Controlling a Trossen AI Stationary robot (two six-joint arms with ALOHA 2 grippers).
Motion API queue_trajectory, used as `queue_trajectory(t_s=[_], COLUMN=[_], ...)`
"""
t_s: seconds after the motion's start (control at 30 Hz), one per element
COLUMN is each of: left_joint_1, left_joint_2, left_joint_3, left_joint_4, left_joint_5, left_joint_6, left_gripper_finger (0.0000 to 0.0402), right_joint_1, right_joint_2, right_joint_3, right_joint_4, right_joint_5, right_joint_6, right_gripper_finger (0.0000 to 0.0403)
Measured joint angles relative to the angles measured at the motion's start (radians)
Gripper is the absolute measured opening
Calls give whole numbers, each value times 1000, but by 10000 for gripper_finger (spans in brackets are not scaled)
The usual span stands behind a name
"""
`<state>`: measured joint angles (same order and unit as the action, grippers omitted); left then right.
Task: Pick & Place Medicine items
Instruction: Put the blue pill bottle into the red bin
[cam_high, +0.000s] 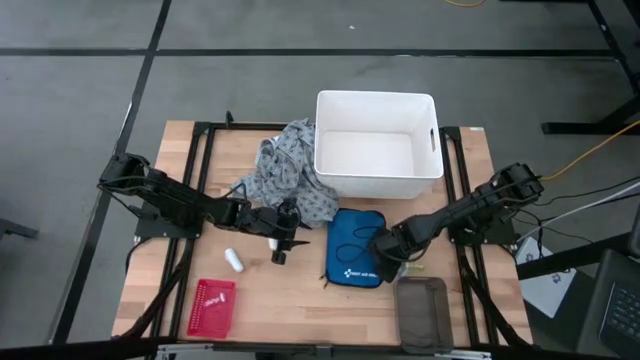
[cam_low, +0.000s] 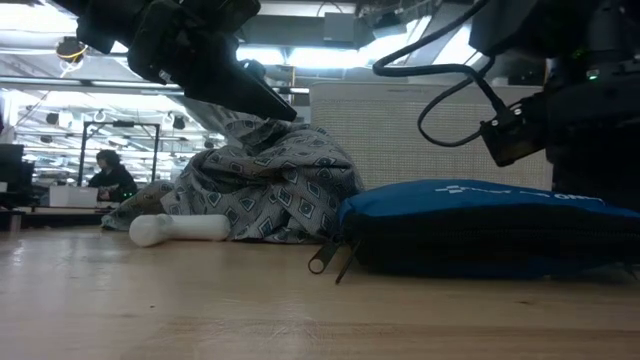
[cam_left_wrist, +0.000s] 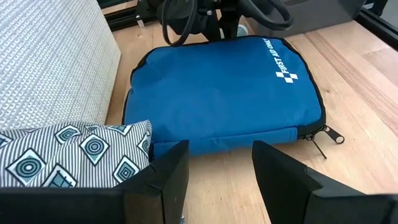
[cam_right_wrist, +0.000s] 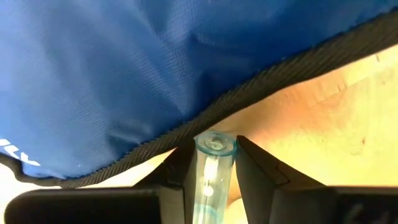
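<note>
Clear tube (cam_right_wrist: 214, 163) pinched in right gripper (cam_right_wrist: 212, 169) jaws beside blue pouch (cam_high: 357, 248), seen best by right wrist. Left gripper (cam_left_wrist: 214, 180) jaws open, empty, over wooden tabletop (cam_high: 290, 290); white bottle (cam_low: 180, 229) lying near grey cloth (cam_low: 270, 185).

Two dark jointed arms, black cables looped along them; flat black end effector fingers (cam_left_wrist: 277, 180).

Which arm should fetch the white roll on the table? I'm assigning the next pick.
Left. The left gripper hangs open close to the white roll, while the right gripper, beyond the blue pouch, holds a clear tube.
</note>
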<state>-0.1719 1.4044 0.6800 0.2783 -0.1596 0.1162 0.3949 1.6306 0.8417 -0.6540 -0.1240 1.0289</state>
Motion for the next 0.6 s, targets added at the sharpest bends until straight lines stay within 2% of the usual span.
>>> queue_trajectory(t_s=[0.3, 0.6], left_joint_1=[0, 0], left_joint_2=[0, 0], left_joint_3=[0, 0], left_joint_4=[0, 0], left_joint_5=[2, 2], left_joint_6=[0, 1], left_gripper_finger=[173, 173], right_joint_1=[-16, -19], right_joint_2=[0, 0], right_joint_3=[14, 217], right_joint_4=[-22, -254], right_joint_5=[4, 70], right_joint_6=[-18, -73], right_gripper_finger=[108, 92])
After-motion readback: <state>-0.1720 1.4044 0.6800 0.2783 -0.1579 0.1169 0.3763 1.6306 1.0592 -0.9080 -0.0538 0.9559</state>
